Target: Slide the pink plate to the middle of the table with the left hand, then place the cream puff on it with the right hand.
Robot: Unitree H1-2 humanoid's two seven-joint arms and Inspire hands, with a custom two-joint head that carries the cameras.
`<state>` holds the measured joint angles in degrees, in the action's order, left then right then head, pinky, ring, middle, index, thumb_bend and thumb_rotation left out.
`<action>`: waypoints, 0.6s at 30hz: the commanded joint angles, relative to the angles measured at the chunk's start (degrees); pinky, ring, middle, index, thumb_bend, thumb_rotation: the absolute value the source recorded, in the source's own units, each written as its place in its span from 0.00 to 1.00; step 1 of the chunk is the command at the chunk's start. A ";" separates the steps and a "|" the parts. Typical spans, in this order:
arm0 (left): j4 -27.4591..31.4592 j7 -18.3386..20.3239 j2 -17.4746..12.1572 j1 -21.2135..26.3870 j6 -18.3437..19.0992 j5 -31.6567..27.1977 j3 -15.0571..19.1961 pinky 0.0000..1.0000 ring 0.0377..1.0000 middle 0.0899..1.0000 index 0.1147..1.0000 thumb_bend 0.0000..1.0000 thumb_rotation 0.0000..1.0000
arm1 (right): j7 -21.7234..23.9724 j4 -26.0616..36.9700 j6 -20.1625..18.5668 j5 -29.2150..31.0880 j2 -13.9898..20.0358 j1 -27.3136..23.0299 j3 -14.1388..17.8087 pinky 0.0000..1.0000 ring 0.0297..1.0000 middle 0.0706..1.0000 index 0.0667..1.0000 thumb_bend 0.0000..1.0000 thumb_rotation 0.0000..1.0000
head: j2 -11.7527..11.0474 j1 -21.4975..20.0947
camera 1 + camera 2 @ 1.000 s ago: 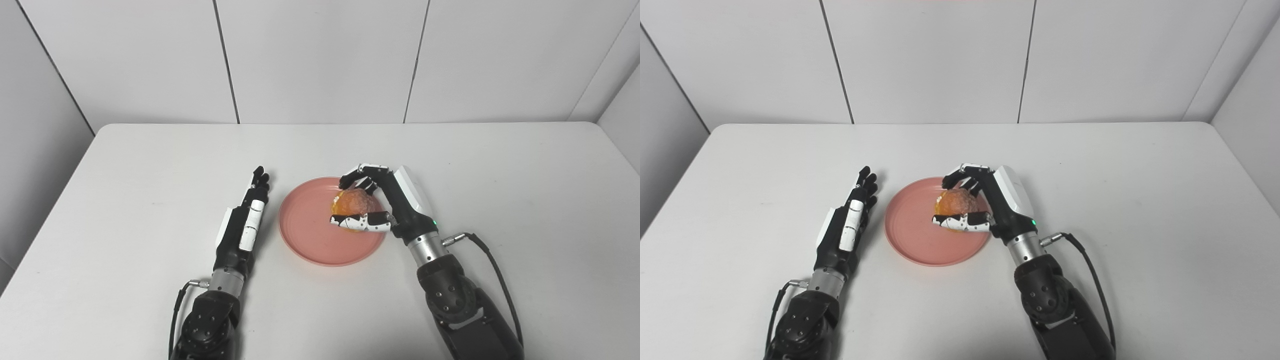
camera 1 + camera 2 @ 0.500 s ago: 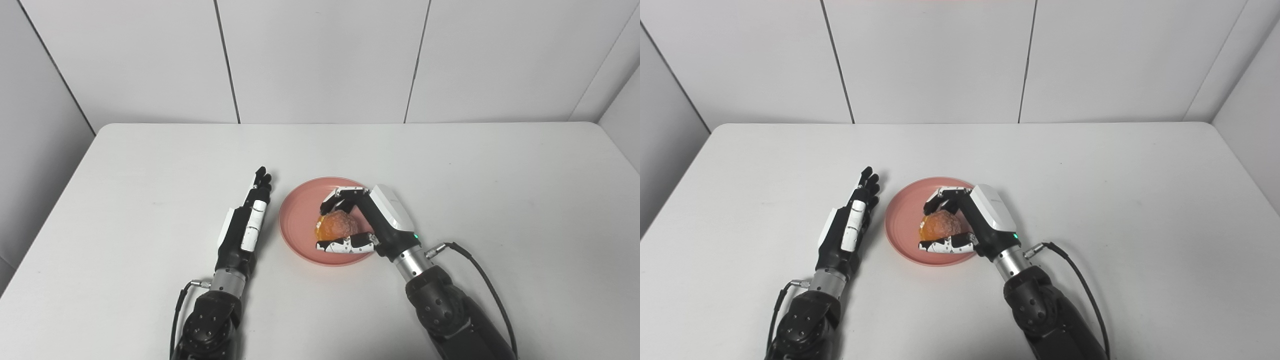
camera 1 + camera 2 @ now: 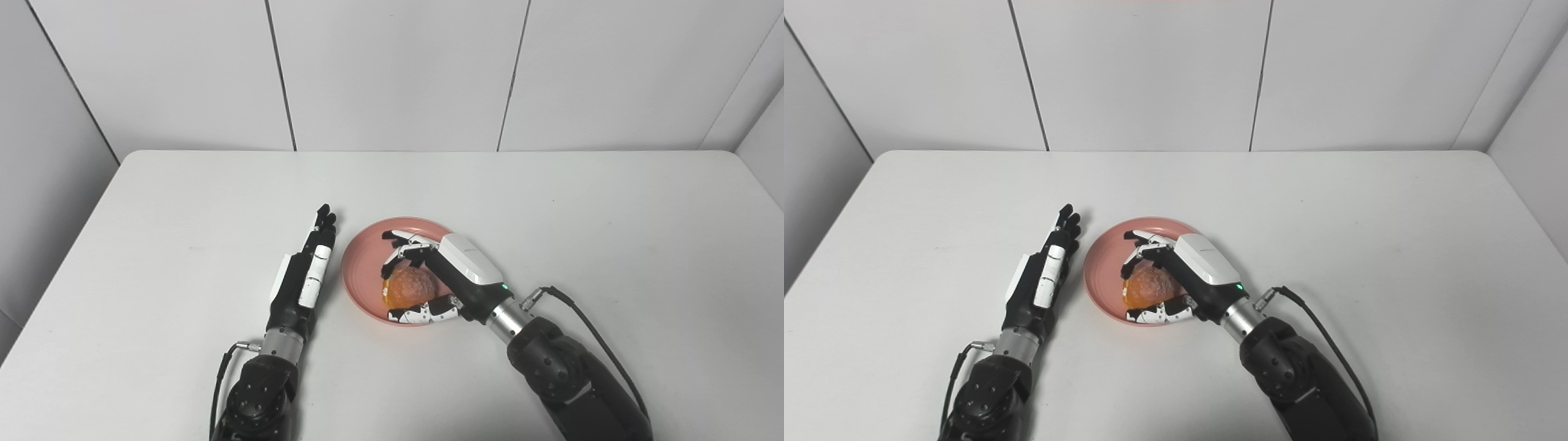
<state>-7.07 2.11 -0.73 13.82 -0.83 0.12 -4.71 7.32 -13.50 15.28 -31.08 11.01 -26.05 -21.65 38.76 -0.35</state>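
On the plate (image 3: 367, 269) mid-surface, I had the puff (image 3: 409, 286) resting, my right hand (image 3: 442, 277) cupped loosely around it with fingers spread, left hand (image 3: 303, 275) flat and empty beside the rim; next I judged: withdraw cleanly.

A smooth, matt pink plate (image 3: 361, 269) that looks like plastic sits on a matt white table (image 3: 551, 202). The puff (image 3: 409, 286) has a rough, slightly glossy orange-brown crust. Both hands (image 3: 304, 275) (image 3: 456, 275) have glossy black-and-white plastic shells and bare metal wrists.
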 commanded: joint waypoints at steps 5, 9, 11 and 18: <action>-0.59 1.31 0.78 -0.56 1.40 0.06 -1.12 1.00 1.00 1.00 1.00 0.69 1.00 | -0.90 2.31 0.32 -2.45 0.35 -1.59 0.72 1.00 1.00 0.99 0.92 0.42 0.74 | 0.02 0.09; -0.77 1.49 0.66 -0.48 1.51 -0.15 -1.06 1.00 1.00 1.00 1.00 0.70 1.00 | -2.15 2.42 1.12 -1.26 -0.16 -1.03 2.01 1.00 1.00 1.00 0.93 0.45 0.77 | -0.01 0.01; -0.74 1.41 0.71 -0.52 1.38 -0.12 -1.05 1.00 1.00 1.00 1.00 0.70 1.00 | -2.67 2.33 1.44 -0.13 -0.53 -0.73 2.80 1.00 1.00 1.00 0.95 0.48 0.81 | -0.04 0.02; -0.50 1.30 0.89 -0.63 1.49 -0.18 -1.03 1.00 1.00 1.00 1.00 0.70 1.00 | -6.07 0.94 4.09 3.61 -2.21 0.33 5.77 1.00 1.00 1.00 1.00 0.57 0.89 | 0.00 0.03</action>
<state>-7.06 2.13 -0.73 13.82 -0.83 0.10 -4.73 3.21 -13.42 16.19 -29.05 9.38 -24.63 -16.85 38.76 -0.35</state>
